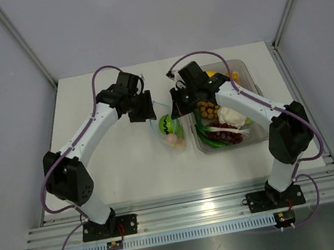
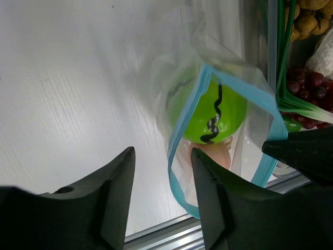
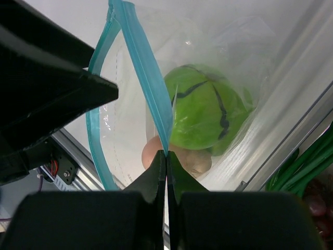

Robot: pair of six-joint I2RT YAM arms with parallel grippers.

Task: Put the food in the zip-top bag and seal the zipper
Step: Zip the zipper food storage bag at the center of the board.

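Note:
The zip-top bag (image 1: 169, 131) hangs between my two grippers with its mouth open. The green round piece (image 1: 165, 124) and the pinkish piece (image 1: 172, 139) are inside it. My right gripper (image 3: 166, 153) is shut on one side of the light-blue zipper (image 3: 148, 78), above the green piece (image 3: 205, 112) and the pinkish piece (image 3: 179, 156). My left gripper (image 2: 162, 156) is open. The zipper's other side (image 2: 177, 156) runs between its fingers, close to the right finger (image 2: 208, 177). The green piece (image 2: 213, 112) lies beyond them.
A rigid clear tub (image 1: 232, 146) stands right of the bag and holds grapes (image 1: 226, 132), cauliflower (image 1: 230, 115), green stalks and small brown pieces. It also shows in the left wrist view (image 2: 270, 62). The table's metal front rail (image 1: 186, 199) is near.

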